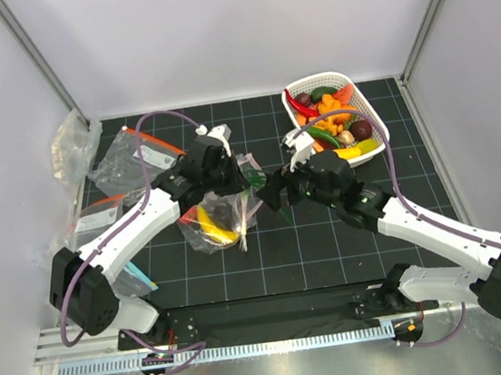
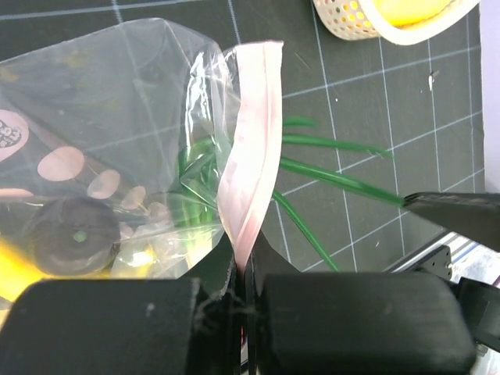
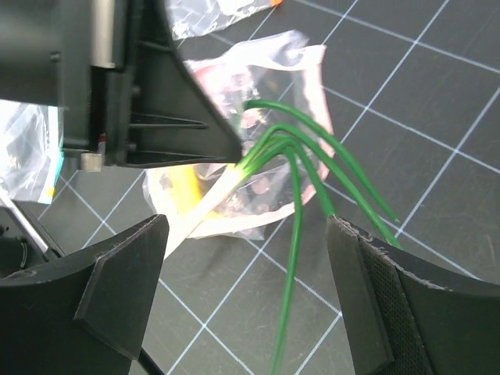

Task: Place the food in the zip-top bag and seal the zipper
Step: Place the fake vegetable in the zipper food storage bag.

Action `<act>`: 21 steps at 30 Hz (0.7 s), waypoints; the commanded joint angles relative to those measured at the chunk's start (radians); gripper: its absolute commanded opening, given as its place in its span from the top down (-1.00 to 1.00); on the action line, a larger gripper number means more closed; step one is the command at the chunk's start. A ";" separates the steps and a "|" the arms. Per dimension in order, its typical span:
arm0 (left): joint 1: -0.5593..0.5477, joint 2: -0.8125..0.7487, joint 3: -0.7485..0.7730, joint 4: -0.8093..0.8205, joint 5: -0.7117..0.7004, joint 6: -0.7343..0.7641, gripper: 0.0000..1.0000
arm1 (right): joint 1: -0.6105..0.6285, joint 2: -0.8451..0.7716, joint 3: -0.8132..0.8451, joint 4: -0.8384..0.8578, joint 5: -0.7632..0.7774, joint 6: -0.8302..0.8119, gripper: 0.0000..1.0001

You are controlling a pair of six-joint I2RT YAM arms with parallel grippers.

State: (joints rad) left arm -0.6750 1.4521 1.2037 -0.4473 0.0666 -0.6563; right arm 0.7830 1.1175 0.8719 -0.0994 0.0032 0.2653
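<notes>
Left claw (image 2: 244, 275) pinches one pink zipper (image 2: 254, 141); right claw (image 3: 248, 234) spread around four green stalks (image 3: 294, 205).

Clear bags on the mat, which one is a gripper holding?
The bag with the pale pink zipper and food inside: the left gripper has its fingers pinched on that strip. The bags with orange-red strips lie apart at the left.

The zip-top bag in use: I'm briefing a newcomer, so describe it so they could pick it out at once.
On the black gridded mat, look near the middle, where the left fingers pinch a clear bag with yellow food inside. Unlike the labelled bags at the mat's left with orange-red strips, it has a pale pink zipper and pale dots.
</notes>
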 commanded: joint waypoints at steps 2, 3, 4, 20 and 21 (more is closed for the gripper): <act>0.014 -0.105 -0.033 0.085 -0.022 -0.035 1.00 | 0.004 -0.030 0.006 0.004 0.063 0.020 -0.76; 0.012 -0.113 -0.039 0.090 -0.025 -0.037 1.00 | 0.004 -0.030 0.006 0.004 0.072 0.023 -0.76; 0.015 -0.119 -0.046 0.094 -0.028 -0.039 1.00 | 0.004 -0.036 0.000 0.009 0.098 0.026 -0.75; 0.026 -0.153 -0.069 0.099 -0.090 -0.049 1.00 | -0.013 -0.053 -0.045 0.017 0.283 0.207 -0.99; 0.028 -0.156 -0.070 0.099 -0.091 -0.051 0.99 | -0.016 -0.067 -0.062 0.029 0.291 0.227 -0.99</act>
State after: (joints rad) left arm -0.6540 1.3323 1.1358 -0.4057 0.0051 -0.7002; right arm 0.7734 1.0985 0.8291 -0.1356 0.2375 0.4263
